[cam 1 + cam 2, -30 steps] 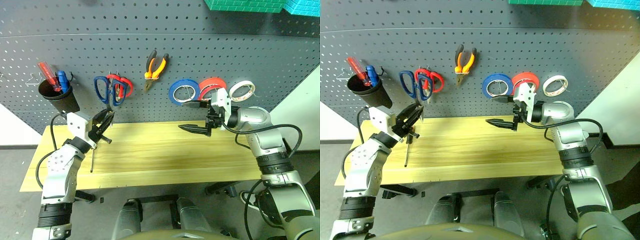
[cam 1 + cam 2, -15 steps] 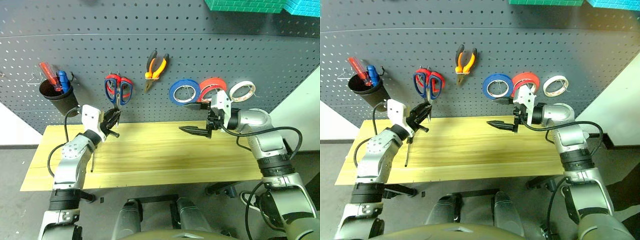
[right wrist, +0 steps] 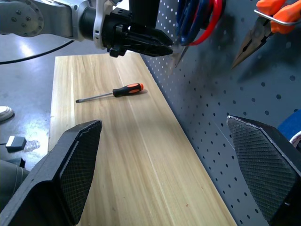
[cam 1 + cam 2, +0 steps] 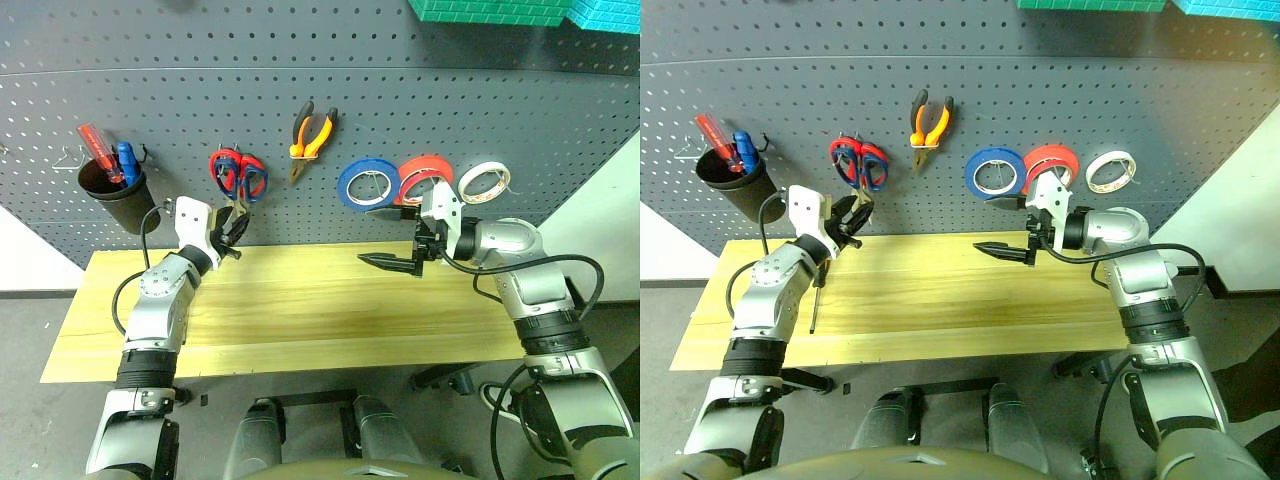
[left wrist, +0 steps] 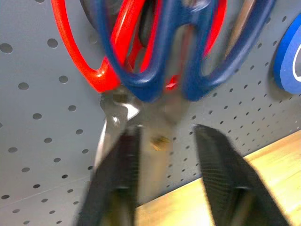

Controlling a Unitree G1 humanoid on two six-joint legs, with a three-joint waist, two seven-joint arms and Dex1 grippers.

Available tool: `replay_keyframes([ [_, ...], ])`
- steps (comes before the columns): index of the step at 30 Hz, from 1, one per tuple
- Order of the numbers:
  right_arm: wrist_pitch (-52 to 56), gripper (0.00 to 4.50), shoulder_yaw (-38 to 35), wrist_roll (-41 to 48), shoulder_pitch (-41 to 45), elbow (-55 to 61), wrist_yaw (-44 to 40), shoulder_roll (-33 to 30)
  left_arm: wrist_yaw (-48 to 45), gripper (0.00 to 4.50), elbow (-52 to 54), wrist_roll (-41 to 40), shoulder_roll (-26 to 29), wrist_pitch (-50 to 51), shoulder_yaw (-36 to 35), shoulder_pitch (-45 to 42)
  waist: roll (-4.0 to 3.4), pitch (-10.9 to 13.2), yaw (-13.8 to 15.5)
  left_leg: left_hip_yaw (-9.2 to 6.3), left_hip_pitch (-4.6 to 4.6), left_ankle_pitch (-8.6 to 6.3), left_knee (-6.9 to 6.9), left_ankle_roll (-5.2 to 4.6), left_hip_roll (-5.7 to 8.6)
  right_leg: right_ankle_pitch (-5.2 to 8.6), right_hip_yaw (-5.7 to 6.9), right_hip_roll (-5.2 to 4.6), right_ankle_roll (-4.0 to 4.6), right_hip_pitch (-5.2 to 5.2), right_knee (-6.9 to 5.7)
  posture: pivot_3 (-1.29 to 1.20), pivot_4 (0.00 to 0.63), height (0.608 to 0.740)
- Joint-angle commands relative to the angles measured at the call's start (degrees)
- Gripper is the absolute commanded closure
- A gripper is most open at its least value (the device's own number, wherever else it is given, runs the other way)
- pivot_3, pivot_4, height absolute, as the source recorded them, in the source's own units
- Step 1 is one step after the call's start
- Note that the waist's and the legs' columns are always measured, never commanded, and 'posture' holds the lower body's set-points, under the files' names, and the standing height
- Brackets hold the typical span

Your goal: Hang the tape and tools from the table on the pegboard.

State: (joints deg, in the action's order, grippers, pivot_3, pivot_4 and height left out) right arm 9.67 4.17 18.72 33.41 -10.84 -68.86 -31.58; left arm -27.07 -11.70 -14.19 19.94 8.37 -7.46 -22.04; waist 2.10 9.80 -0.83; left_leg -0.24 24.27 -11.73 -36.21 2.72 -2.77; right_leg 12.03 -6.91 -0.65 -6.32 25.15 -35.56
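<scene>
The dark-handled scissors (image 5: 162,82) hang on the pegboard (image 4: 450,100) over the red-handled pair (image 4: 224,163). My left gripper (image 4: 232,232) is just below them, open, with a finger on each side of the blades. The orange-and-black pliers (image 4: 311,135) and the red tape (image 4: 422,172) hang further right. The screwdriver (image 3: 113,92) with the black-and-orange handle lies on the table (image 4: 320,310), near my left arm. My right gripper (image 4: 387,236) hovers open and empty over the table, below the tape rolls.
A blue roll (image 4: 365,182) and a white roll (image 4: 484,182) hang beside the red tape. A black cup (image 4: 110,190) at the board's left holds red and blue screwdrivers. Green bins (image 4: 490,10) sit above the board.
My left gripper carried the dark-handled scissors down and right to the hook over the red pair, then opened its fingers. The right arm has not moved.
</scene>
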Motion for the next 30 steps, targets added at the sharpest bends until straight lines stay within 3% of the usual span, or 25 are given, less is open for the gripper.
replay_keyframes([
  [1, -0.9, 0.00, -0.5, -0.1, 0.3, 1.3, 0.1, -0.4, -0.3, 1.13, 6.3, 0.2, 0.3, -2.0, 0.0, 2.7, 0.00, 0.0, -0.1, 0.00, 0.00, 0.00, 0.00, 0.00, 0.00, 0.00, 0.00, 0.00, 0.00, 0.00, 0.00, 0.06, 0.092, 0.740],
  [4, -0.9, 0.00, -0.5, -0.1, 0.3, 1.3, -0.1, -0.4, -0.5, 0.10, 12.2, -0.5, 0.6, -2.3, -0.5, 6.6, 0.00, 0.0, 0.0, -0.01, -0.02, 0.00, 0.00, 0.00, 0.00, 0.00, 0.00, 0.00, 0.00, 0.00, -0.03, 0.07, 0.094, 0.740],
  [5, -0.9, 0.00, -0.5, 0.0, 0.3, 1.3, -0.2, -0.4, -0.6, 0.01, 13.7, -0.7, 0.7, -2.2, -0.7, 7.6, 0.00, 0.0, 0.0, -0.01, -0.03, 0.00, 0.01, 0.00, 0.00, 0.00, -0.01, 0.00, 0.00, 0.00, -0.03, 0.07, 0.094, 0.740],
  [15, 1.6, 0.00, -1.2, 3.3, 1.2, 1.5, -2.1, 0.3, 0.0, 0.01, 24.0, -3.7, 1.8, -4.3, -8.1, 20.8, 0.00, 0.0, 0.0, 0.00, -0.20, 0.00, 0.00, 0.00, -0.01, 0.11, -0.02, 0.00, 0.20, -0.11, -0.09, 0.11, 0.088, 0.740],
  [25, 10.7, 0.00, -3.3, 10.3, 6.0, 2.0, -4.4, 0.0, -8.8, 0.01, 20.0, -8.5, 3.8, -13.6, -12.8, 27.1, -0.01, -0.1, 0.2, 0.01, -0.38, -0.01, 0.04, 0.01, -0.01, 0.14, -0.02, -0.01, 0.24, -0.32, 0.02, 0.15, 0.084, 0.740],
  [30, 12.9, 0.00, -4.5, 12.4, 8.9, 2.7, -4.9, -0.3, -8.9, 0.01, 18.7, -8.9, 3.0, -16.2, -13.5, 27.9, -0.01, -0.4, 0.3, 0.01, -0.39, -0.01, 0.06, 0.01, -0.02, 0.14, -0.02, -0.01, 0.24, -0.33, 0.07, 0.16, 0.081, 0.740],
])
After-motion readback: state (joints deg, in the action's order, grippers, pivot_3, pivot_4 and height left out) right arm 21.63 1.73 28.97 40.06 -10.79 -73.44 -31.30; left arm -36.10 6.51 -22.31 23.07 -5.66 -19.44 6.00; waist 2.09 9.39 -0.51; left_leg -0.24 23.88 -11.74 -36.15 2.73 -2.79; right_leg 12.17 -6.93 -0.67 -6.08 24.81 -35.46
